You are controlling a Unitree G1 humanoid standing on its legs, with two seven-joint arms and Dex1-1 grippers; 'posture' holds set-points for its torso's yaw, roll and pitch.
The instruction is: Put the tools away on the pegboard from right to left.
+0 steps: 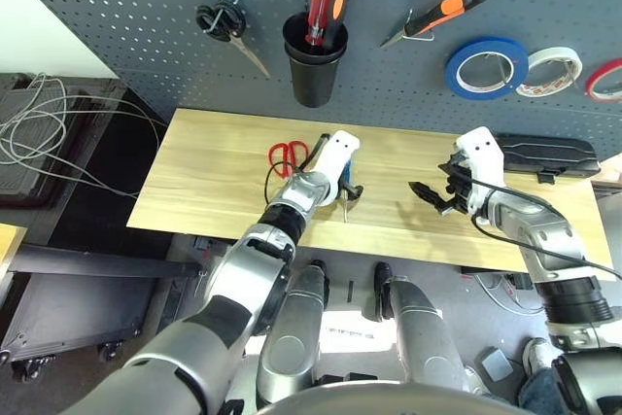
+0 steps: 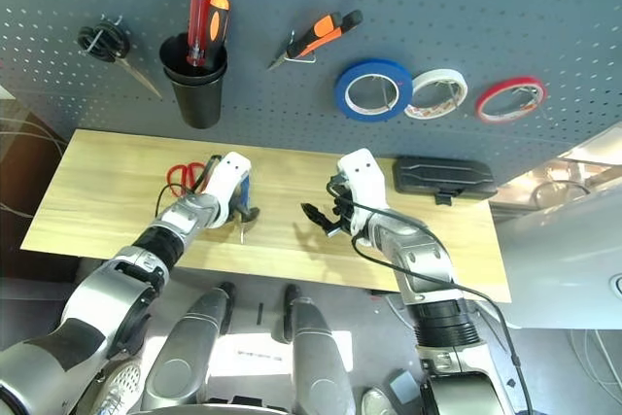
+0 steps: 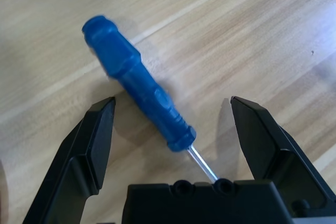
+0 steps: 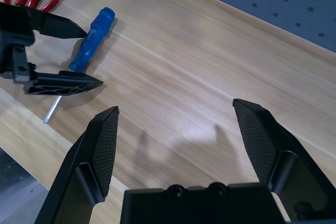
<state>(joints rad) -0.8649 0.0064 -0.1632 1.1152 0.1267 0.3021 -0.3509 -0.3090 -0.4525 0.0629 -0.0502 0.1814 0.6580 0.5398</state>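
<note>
Right now I have my left gripper (image 3: 173, 129) hanging low over the screwdriver (image 3: 137, 85), jaws spread wide and holding nothing. The blue handle lies between the two fingers (image 3: 89, 145), and its long axis runs on a slant to the line the gripper points along: the butt end leads away ahead of the hand, the metal shaft comes back under the palm. So the jaws straddle the handle close to its collar, not squarely across it. I judge a small roll of the wrist would set the pads flat on the handle's sides before I close.

My right gripper (image 1: 434, 193) is also open and empty, well apart to the other side, above bare table (image 1: 224, 191); the left is plainly the nearer hand for this tool.

The red scissors (image 1: 288, 155) lie just beyond the left hand, on its outer side, near but not touching the screwdriver. Open wood lies between the two hands, and the near table edge is close behind the left wrist.

On the pegboard (image 1: 146, 7) beyond, the blue tape (image 1: 486, 67) and black scissors (image 1: 437, 15) already hang, and the black cup (image 1: 314, 63) stands up and ahead of the left hand.
</note>
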